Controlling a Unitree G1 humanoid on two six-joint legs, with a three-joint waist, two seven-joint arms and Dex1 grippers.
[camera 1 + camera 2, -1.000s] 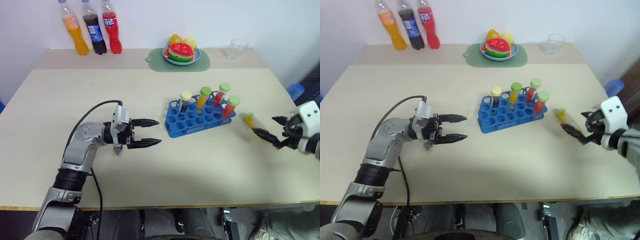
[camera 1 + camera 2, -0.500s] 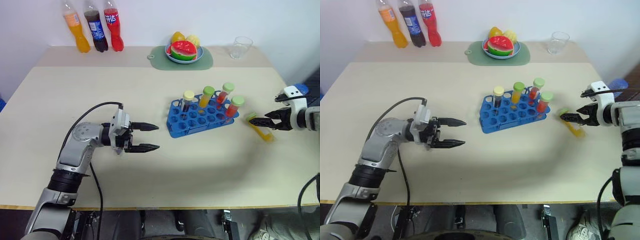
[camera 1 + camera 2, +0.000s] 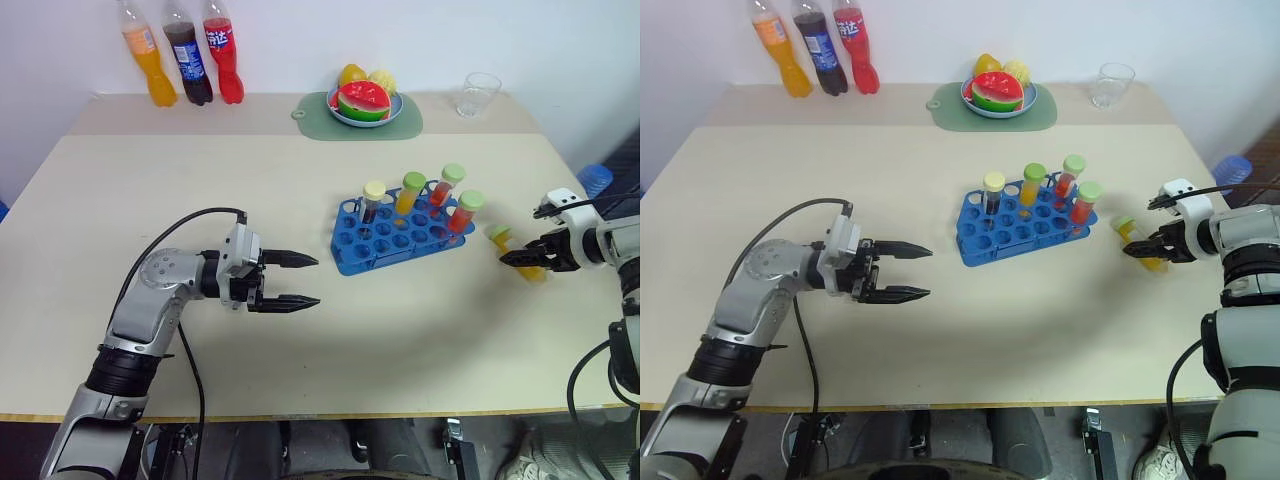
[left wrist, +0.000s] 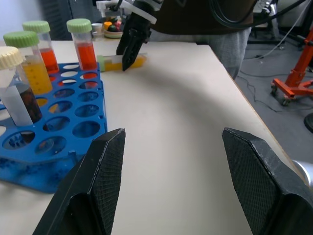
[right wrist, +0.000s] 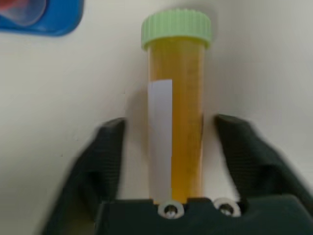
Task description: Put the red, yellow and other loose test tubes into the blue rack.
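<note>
Because the yellow tube [image 5: 176, 98] lies flat on the table [image 3: 200, 180] just to the right of the blue rack [image 3: 400, 238], the right gripper [image 5: 171, 147] comes at it from above and from its base end, one black finger on either side of the barrel and the green cap pointing away toward the rack. In the right wrist view the fingers [image 5: 105, 152] sit beside the tube with slivers of table visible between pad and plastic, so the jaws look partly drawn in around it but probably not yet pressing; whether they actually touch the barrel is hard to say from here. Nothing shows the tube lifted, so I judge the grasp unfinished. Four capped tubes [image 3: 440, 195] already stand upright along the rack's far rows, leaving the near holes free for this one. The left gripper [image 3: 295, 279] hovers level over bare table to the left of the rack, its two fingers spread wide and holding nothing, apparently kept clear. The tube's base end is hidden behind the gripper body in the wrist view, and in the head views the fingers cover much of it. At the table's far side stand three soda bottles [image 3: 185, 60], a fruit plate [image 3: 363, 105] and a glass [image 3: 476, 95], all well apart from the work.
</note>
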